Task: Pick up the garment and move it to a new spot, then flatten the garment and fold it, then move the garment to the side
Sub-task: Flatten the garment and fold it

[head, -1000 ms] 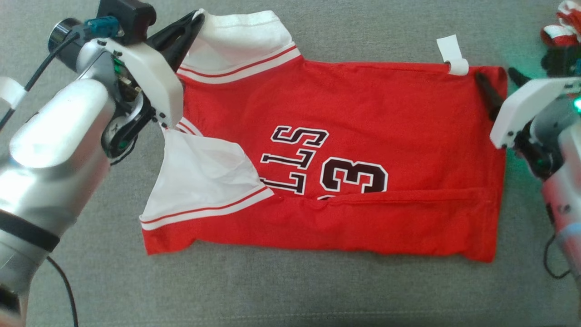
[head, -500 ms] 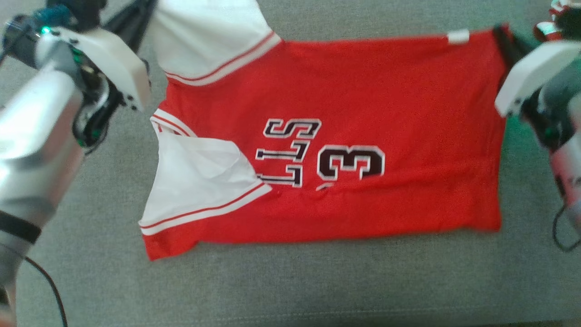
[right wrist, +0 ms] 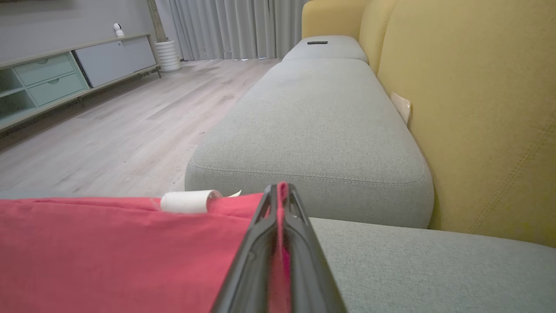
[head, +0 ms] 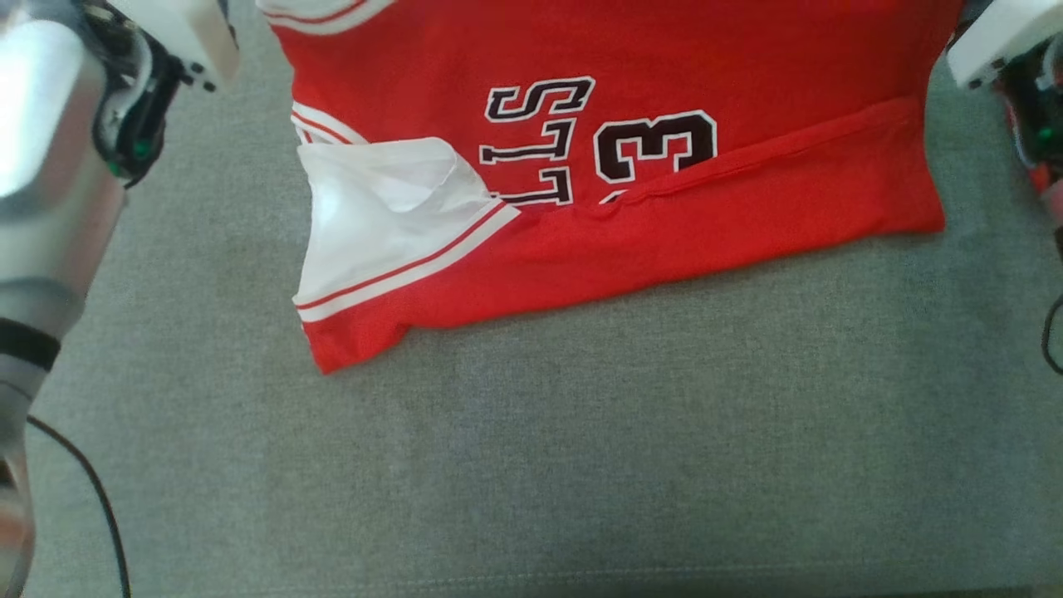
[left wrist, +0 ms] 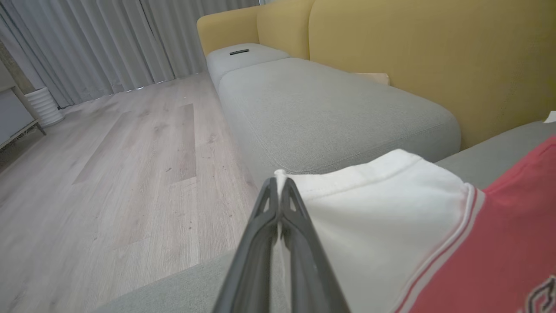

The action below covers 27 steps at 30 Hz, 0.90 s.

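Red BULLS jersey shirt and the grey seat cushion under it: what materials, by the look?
The red jersey shirt looks like thin matte knit, polyester or cotton blend, hard to tell which; it drapes and creases softly. The grey seat cushion looks like coarse woven upholstery: matte, with a heathered grain.

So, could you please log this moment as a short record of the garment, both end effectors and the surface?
garment: red jersey, near edge folded up over its lettering
left end effector: shut on white sleeve edge
right end effector: shut on red fabric edge
surface: grey sofa cushion
backrest: yellow
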### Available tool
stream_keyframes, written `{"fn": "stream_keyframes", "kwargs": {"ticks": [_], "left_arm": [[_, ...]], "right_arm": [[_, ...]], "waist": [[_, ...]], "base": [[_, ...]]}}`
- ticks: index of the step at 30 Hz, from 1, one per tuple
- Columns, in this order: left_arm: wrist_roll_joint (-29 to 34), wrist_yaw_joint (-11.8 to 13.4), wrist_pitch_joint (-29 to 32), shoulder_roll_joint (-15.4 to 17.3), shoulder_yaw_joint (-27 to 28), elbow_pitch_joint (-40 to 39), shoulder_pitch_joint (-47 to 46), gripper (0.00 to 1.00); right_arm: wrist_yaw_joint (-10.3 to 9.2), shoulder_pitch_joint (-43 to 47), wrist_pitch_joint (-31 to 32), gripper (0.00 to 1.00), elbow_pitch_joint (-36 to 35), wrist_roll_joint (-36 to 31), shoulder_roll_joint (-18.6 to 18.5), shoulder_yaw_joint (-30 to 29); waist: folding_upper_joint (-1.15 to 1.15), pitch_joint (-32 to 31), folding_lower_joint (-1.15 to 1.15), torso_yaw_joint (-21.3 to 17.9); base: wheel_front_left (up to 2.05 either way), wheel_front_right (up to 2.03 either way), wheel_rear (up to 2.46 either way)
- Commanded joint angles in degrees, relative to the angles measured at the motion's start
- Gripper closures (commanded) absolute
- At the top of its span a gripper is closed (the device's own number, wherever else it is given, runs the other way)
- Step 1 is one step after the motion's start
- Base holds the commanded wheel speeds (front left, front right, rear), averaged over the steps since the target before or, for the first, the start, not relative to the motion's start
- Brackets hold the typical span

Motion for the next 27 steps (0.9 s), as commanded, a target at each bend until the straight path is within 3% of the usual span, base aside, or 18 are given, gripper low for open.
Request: {"fn": "stream_keyframes", "kwargs": {"ticks": [1,7,12,19,27], "left_arm": [[0.7,-0.4,-0.6,2.3,1.9,-0.4,-2.1,1.0],[1.5,-2.0,-1.1,2.8,0.3,-2.1,3.2,1.0],[1.9,-2.6,-0.9,5.1,-1.7,-6.7,8.8,1.0],[0.3,-2.8,4.5,9.8,-4.7,-16.3,16.7,1.0],[-1.9,-1.9,10.8,13.7,-7.4,-25.4,23.0,1.0]], "right_arm": [[-0.05,0.6,-0.8,1.0,-1.0,0.7,-0.8,0.9],[-0.05,5.4,-1.1,1.0,-0.6,3.8,-3.5,5.2],[-0.05,9.6,0.6,1.0,-2.1,7.0,-6.5,8.9],[-0.05,16.1,5.5,1.0,-5.7,12.5,-11.7,14.6],[-0.05,18.9,8.5,1.0,-7.1,14.9,-14.8,18.4]], "waist": [[0.0,-0.6,0.0,0.2],[0.0,-3.7,0.0,1.2],[0.0,-6.5,0.0,2.0],[0.0,-9.4,0.0,3.0],[0.0,-10.2,0.0,3.2]], "base": [[0.0,0.0,0.0],[0.0,0.0,0.0],[0.0,0.0,0.0],[0.0,0.0,0.0],[0.0,0.0,0.0]]}}
